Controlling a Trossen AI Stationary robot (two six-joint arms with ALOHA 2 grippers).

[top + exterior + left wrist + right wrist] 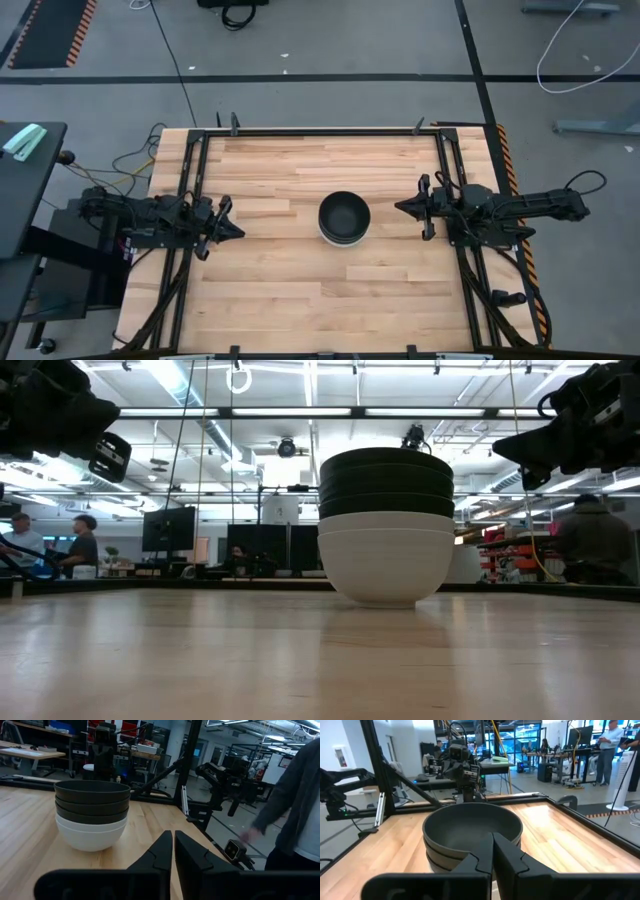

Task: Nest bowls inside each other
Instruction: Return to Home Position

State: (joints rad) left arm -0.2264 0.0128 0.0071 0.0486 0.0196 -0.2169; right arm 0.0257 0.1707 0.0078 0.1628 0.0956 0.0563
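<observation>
The bowls stand nested in one stack (344, 217) at the table's middle: three black ones (386, 483) on top, two white ones (385, 560) beneath, the lowest white bowl resting by its base on the wood. The stack also shows in the left wrist view (91, 812) and right wrist view (471, 836). My left gripper (235, 230) is shut and hovers near the table's left side, apart from the stack. My right gripper (400, 207) is shut too and hovers right of the stack, pointing at it.
A black metal frame (320, 131) runs along the table's edges. Bare wood (300, 300) lies all round the stack. A person in a grey sleeve (287, 805) stands beyond the table's near edge; other people (60, 545) are far off in the room.
</observation>
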